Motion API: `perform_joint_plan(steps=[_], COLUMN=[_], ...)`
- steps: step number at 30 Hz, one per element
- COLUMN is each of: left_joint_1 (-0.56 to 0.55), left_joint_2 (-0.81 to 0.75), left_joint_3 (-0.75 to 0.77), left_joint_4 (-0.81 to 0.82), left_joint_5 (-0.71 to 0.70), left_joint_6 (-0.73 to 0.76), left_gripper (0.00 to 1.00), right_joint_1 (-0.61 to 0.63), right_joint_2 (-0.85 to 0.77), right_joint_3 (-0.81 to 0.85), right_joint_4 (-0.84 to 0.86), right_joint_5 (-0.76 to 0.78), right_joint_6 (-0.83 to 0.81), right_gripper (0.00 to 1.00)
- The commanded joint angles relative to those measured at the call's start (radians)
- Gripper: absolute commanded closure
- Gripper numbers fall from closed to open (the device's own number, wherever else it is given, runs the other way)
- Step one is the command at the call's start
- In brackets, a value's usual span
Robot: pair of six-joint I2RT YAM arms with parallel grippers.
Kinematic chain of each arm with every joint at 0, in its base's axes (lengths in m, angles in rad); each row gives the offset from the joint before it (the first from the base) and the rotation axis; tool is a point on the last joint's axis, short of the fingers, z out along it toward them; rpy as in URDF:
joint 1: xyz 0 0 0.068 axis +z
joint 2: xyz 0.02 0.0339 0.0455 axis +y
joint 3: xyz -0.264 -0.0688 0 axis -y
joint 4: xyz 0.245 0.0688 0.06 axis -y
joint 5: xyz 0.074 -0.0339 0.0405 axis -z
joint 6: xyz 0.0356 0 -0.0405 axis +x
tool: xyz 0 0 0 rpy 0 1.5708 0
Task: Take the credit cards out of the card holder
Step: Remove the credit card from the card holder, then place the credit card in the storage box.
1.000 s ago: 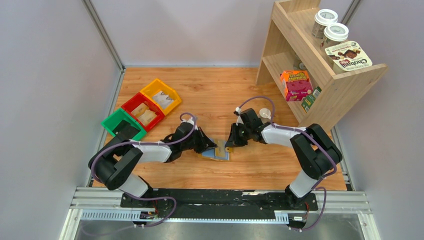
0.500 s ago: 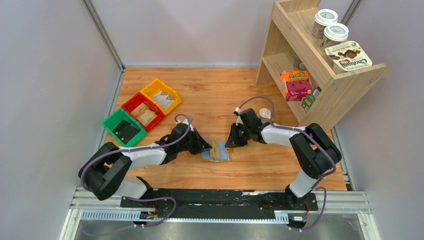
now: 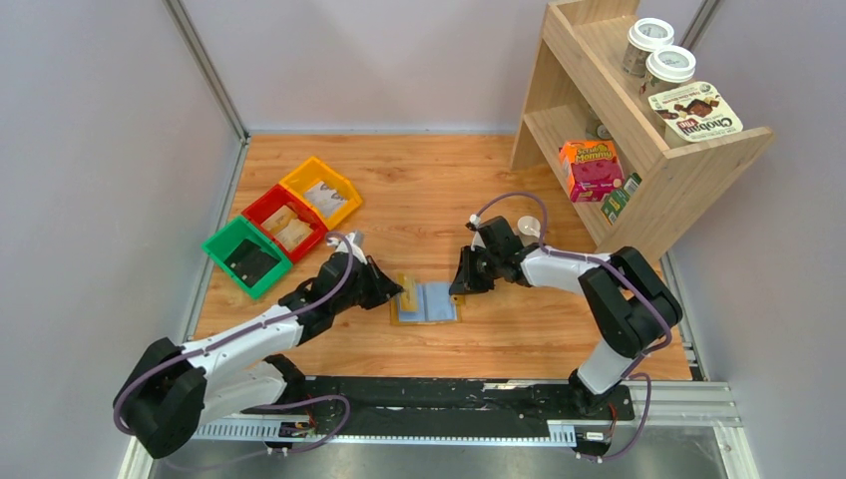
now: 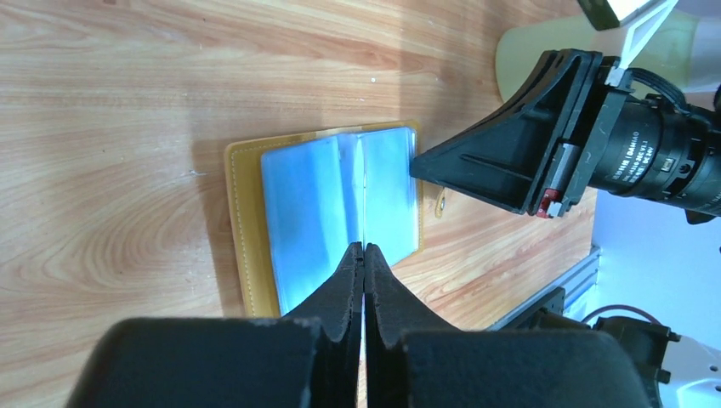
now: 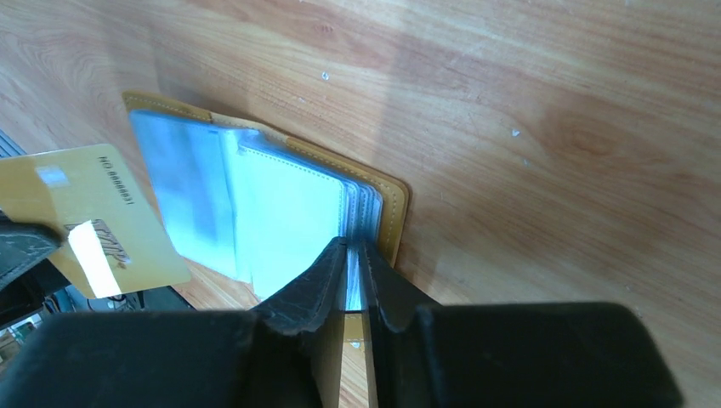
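Beside card holder (image 4: 245,223), left arm (image 3: 261,329) outstretched

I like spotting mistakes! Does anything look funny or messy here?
Nothing is spilled or broken. The card holder lies open, its edge pinched by the right gripper. One gold card is out of its sleeves, held by the left gripper.
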Motion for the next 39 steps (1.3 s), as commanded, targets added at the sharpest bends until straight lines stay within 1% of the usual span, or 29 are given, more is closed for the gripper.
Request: perform_joint_plan(steps=[1,3,6,8,10,12,15,17,19,22,26,29,31,34,36,39], left_joint_1=[0.004,0.004,0.004,0.004,0.004,0.004,0.004,0.004,0.004,0.004,0.004,0.004,0.004,0.004,0.005,0.004], left_joint_2=[-0.110,-0.162,-0.223,-0.268,-0.296,-0.311,-0.316,-0.309,-0.300,-0.271,-0.234,-0.219,-0.213,-0.204,-0.201,-0.207], left_joint_3=[-0.009,-0.007,-0.001,-0.001,-0.006,-0.006,-0.006,-0.009,-0.010,-0.007,0.002,0.000,-0.001,0.013,0.019,0.013], left_joint_4=[-0.016,-0.011,-0.002,0.018,0.049,0.092,0.176,0.240,0.302,0.375,0.445,0.487,0.515,0.527,0.528,0.528], left_joint_5=[-0.069,-0.096,-0.136,-0.159,-0.182,-0.189,-0.190,-0.195,-0.190,-0.169,-0.144,-0.141,-0.140,-0.124,-0.117,-0.114], left_joint_6=[0.050,0.054,0.054,0.045,0.019,0.001,-0.032,-0.064,-0.093,-0.127,-0.156,-0.173,-0.185,-0.184,-0.181,-0.181], left_gripper=[1.00,1.00,1.00,1.00,1.00,1.00,1.00,1.00,1.00,1.00,1.00,1.00,1.00,1.00,1.00,1.00], right_joint_1=[0.008,0.008,0.008,0.008,0.009,0.012,0.023,0.035,0.045,0.054,0.074,0.088,0.092,0.094,0.095,0.095], right_joint_2=[-0.072,-0.122,-0.213,-0.268,-0.322,-0.363,-0.402,-0.415,-0.425,-0.411,-0.371,-0.347,-0.328,-0.305,-0.296,-0.300], right_joint_3=[0.035,0.050,0.067,0.075,0.063,0.035,-0.018,-0.061,-0.109,-0.160,-0.175,-0.158,-0.141,-0.129,-0.126,-0.123], right_joint_4=[-0.053,-0.051,-0.027,0.002,0.057,0.163,0.307,0.395,0.532,0.704,0.881,0.952,0.947,0.961,0.973,0.972], right_joint_5=[0.009,-0.001,-0.011,-0.017,-0.028,-0.051,-0.066,-0.055,-0.040,-0.040,-0.049,-0.063,-0.063,-0.060,-0.061,-0.061], right_joint_6=[-0.009,0.002,0.025,0.043,0.073,0.120,0.197,0.256,0.333,0.430,0.504,0.524,0.530,0.544,0.548,0.538], right_gripper=[0.78,0.69,0.53,0.45,0.37,0.30,0.23,0.21,0.20,0.21,0.26,0.28,0.30,0.39,0.48,0.72])
